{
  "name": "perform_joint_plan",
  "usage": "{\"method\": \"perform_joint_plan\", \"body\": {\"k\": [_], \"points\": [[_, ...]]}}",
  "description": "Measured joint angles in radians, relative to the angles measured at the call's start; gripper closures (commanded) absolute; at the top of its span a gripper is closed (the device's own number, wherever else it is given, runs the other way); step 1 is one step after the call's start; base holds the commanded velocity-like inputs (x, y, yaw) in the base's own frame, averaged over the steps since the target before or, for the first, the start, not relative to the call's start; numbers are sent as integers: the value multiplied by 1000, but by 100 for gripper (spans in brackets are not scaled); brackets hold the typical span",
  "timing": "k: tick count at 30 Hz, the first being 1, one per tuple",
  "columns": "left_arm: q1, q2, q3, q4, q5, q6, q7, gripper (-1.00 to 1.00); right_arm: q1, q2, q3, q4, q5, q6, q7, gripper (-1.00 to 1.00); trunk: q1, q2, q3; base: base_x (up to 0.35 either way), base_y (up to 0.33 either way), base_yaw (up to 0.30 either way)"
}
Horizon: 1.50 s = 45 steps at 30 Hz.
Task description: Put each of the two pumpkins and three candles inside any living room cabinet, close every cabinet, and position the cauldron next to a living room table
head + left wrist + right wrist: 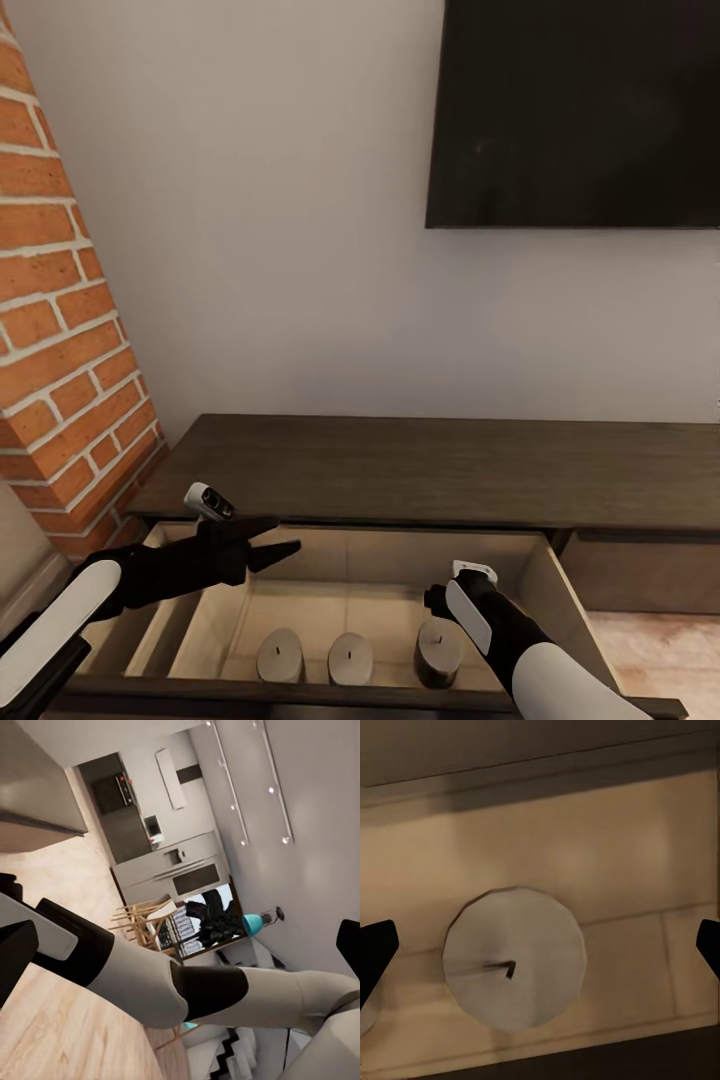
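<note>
The dark-brown cabinet stands against the wall with its left drawer pulled out, showing pale wood inside. Three grey candles stand in a row on the drawer floor: one at the left, one in the middle and one at the right. My right gripper hangs open straight above the right candle, fingertips wide on either side and not touching it. My left gripper is open and empty above the drawer's left part. The pumpkins and the cauldron are out of view.
A red brick wall juts out at the left, close to my left arm. A black screen hangs on the white wall above the cabinet. The cabinet's right drawer front is shut. The left wrist view catches my right arm.
</note>
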Motion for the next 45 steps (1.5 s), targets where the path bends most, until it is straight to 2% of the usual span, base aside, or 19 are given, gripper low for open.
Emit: {"method": "perform_joint_plan", "body": {"k": [15,42,45], "points": [[0,-1,1,13,0,0,1,-100,0,-1,0,0,0,0,4,-100,-7,4,58,-81,0,0],[0,-2,2,31,0,0,1,-100,0,-1,-1,-14,-2,-10,17,-100,-110,193,143,-83,22,0],[0,-1,2,31,0,0,1,-100,0,-1,-1,-44,-7,-7,16,-100,-122,214,152,-58,19,0]]}}
